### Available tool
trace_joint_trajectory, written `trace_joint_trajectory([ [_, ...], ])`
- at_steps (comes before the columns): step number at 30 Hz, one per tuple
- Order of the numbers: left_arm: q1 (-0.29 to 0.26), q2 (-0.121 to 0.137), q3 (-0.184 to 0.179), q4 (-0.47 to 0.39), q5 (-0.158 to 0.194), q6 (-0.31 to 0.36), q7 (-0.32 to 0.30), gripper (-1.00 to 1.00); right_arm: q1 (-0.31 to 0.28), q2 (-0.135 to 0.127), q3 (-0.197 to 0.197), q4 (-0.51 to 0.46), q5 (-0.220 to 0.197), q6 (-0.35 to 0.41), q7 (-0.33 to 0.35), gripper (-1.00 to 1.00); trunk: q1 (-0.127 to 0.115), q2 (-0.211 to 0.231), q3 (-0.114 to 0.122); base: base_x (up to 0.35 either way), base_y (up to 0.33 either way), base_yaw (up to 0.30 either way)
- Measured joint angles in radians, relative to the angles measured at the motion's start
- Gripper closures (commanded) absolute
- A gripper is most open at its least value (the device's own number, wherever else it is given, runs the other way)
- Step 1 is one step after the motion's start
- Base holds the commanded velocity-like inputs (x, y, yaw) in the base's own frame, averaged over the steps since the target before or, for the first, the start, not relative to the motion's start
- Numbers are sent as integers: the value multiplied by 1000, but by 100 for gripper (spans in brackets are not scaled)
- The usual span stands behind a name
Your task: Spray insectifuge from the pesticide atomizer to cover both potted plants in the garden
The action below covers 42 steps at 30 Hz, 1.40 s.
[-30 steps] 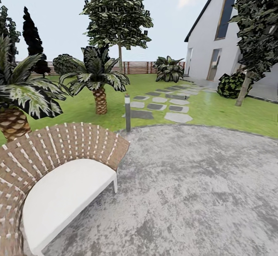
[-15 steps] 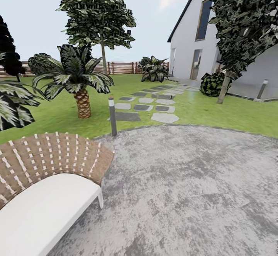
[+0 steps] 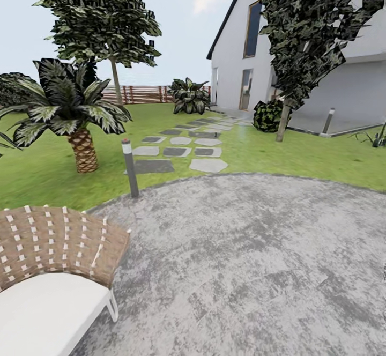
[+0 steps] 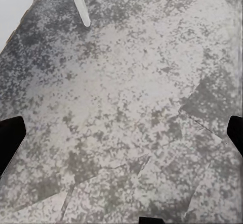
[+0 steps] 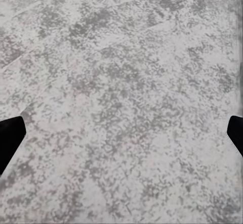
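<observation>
I am in the garden, on the round grey stone patio (image 3: 257, 249) with green lawn (image 3: 300, 155) beyond it. The pesticide atomizer and the potted plants are out of view. My left gripper (image 4: 121, 133) hangs open over the bare patio stone, its dark fingertips (image 4: 10, 138) far apart with nothing between them. A white leg (image 4: 81, 6) of the seat lies past it. My right gripper (image 5: 121, 133) is open too, over plain stone, with its fingertips (image 5: 9, 135) at the picture's edges.
A wicker seat (image 3: 53, 249) with a white cushion stands close at the lower left. A grey bollard lamp (image 3: 130, 167) marks the patio edge, with a palm (image 3: 80, 131) behind it. Stepping stones (image 3: 177, 152) lead to a white house (image 3: 343, 88). A slatted fence (image 3: 145, 94) closes the back.
The whole head view has swung to the right: seat, palm and lamp sit further left in the picture and more of the house shows. That is the camera turning.
</observation>
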Motion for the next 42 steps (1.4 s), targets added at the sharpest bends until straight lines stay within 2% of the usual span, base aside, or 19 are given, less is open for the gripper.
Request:
trace_joint_trajectory([
  [30, 1, 0, 0, 1, 0, -14, 0, -100, 0, 0, 0, 2, 0, 0, 1, -100, 0, 0, 0, 338, 0, -25],
  [42, 0, 0, 0, 2, 0, -14, 0, -100, 0, 0, 0, 1, 0, 0, 1, -100, 0, 0, 0, 338, 0, -218],
])
